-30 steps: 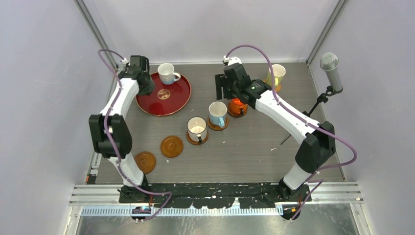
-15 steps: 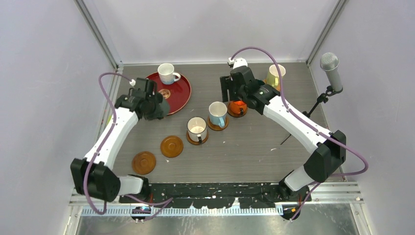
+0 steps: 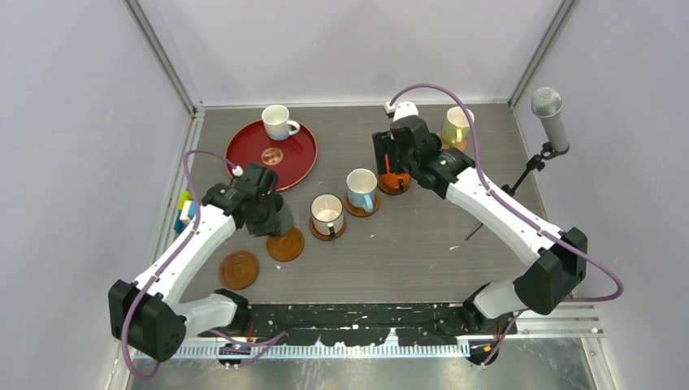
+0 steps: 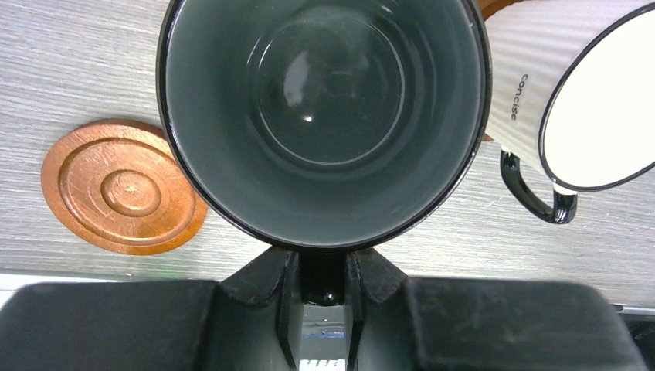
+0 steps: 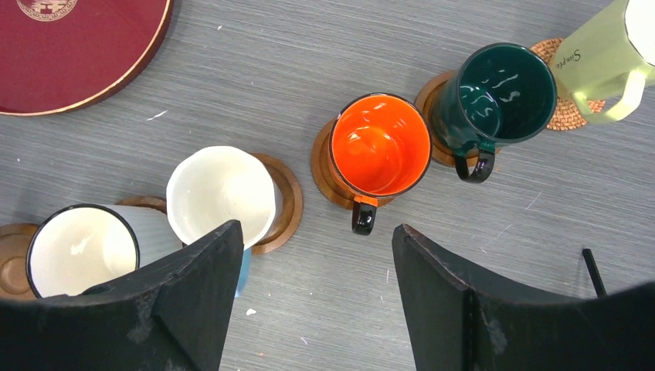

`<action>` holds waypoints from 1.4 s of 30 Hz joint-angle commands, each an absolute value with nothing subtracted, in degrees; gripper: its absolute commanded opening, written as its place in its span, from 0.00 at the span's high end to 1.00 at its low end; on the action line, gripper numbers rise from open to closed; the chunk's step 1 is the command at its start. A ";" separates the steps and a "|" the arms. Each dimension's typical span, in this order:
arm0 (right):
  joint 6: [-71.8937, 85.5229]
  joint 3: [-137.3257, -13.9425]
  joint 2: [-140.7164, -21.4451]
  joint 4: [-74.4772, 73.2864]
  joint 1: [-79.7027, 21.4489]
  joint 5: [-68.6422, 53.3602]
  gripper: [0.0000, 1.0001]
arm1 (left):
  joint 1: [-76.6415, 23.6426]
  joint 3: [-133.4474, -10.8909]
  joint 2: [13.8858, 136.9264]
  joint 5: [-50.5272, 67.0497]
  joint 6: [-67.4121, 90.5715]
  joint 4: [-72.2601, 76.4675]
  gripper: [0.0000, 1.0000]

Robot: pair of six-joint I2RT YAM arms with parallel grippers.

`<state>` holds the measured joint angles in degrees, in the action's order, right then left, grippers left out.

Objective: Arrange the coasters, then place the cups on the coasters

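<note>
My left gripper [image 3: 272, 218] is shut on the handle of a dark grey-green cup [image 4: 324, 116], held upright over a brown coaster [image 3: 288, 246]. Another bare coaster [image 4: 123, 185] lies beside it. A white black-rimmed cup [image 3: 327, 213], a light blue cup [image 3: 361, 188] and an orange cup [image 5: 380, 144] each stand on a coaster. A dark teal cup [image 5: 502, 93] and a pale yellow cup [image 5: 599, 58] also stand on coasters. My right gripper [image 5: 315, 228] hangs open above the orange cup's handle, holding nothing.
A large red round tray [image 3: 292, 158] lies at the back left with a white cup [image 3: 279, 122] on it. A microphone on a stand [image 3: 548, 118] is at the right edge. Small coloured blocks [image 3: 183, 211] lie by the left wall.
My left arm has carried the dark grey-green cup from the red tray forward and right to over the coaster. The right arm has drawn slightly forward and right, still open.
</note>
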<state>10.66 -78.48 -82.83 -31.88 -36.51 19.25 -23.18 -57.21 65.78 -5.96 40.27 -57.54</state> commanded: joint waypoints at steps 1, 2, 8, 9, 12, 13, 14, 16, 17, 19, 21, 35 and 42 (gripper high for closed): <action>9.59 -78.04 -79.57 -31.04 -36.33 20.48 0.25 | -25.06 -57.14 65.35 -7.18 41.98 -55.16 1.00; 9.43 -77.89 -79.42 -31.09 -36.32 20.52 0.25 | -25.58 -56.79 65.50 -7.37 42.15 -55.30 1.00; 9.06 -77.77 -79.20 -31.11 -36.33 20.44 0.25 | -27.11 -54.03 66.22 -7.30 43.00 -56.12 1.00; 9.06 -77.79 -79.25 -31.11 -36.30 20.47 0.25 | -27.15 -53.71 66.33 -7.30 43.12 -56.16 1.00; 9.13 -77.87 -79.28 -31.03 -36.33 20.35 0.25 | -27.16 -53.06 66.71 -7.47 43.41 -56.00 1.00; 9.13 -77.85 -79.23 -31.03 -36.30 20.31 0.25 | -27.16 -52.85 66.75 -7.64 43.42 -55.75 1.00; 9.22 -77.80 -79.34 -31.03 -36.33 20.18 0.25 | -27.16 -52.64 66.81 -7.81 43.35 -55.34 1.00; 9.49 -77.70 -79.37 -31.06 -36.35 20.00 0.25 | -27.16 -52.05 66.93 -7.83 43.25 -54.30 1.00; 9.63 -77.62 -79.44 -31.04 -36.35 19.94 0.25 | -27.16 -51.77 66.97 -7.60 43.24 -53.83 1.00; 9.83 -77.58 -79.54 -31.11 -36.32 19.78 0.25 | -27.20 -51.30 67.04 -6.97 43.56 -53.62 1.00; 9.83 -77.60 -79.64 -31.11 -36.39 19.77 0.25 | -27.44 -50.95 66.91 -6.60 43.68 -53.76 1.00; 10.25 -77.52 -79.46 -31.21 -36.33 19.95 0.25 | -29.13 -49.48 67.51 -5.62 44.70 -54.25 0.65; 10.27 -77.39 -79.43 -30.90 -36.30 20.21 0.25 | -30.40 -49.17 66.85 -4.45 44.47 -54.88 0.55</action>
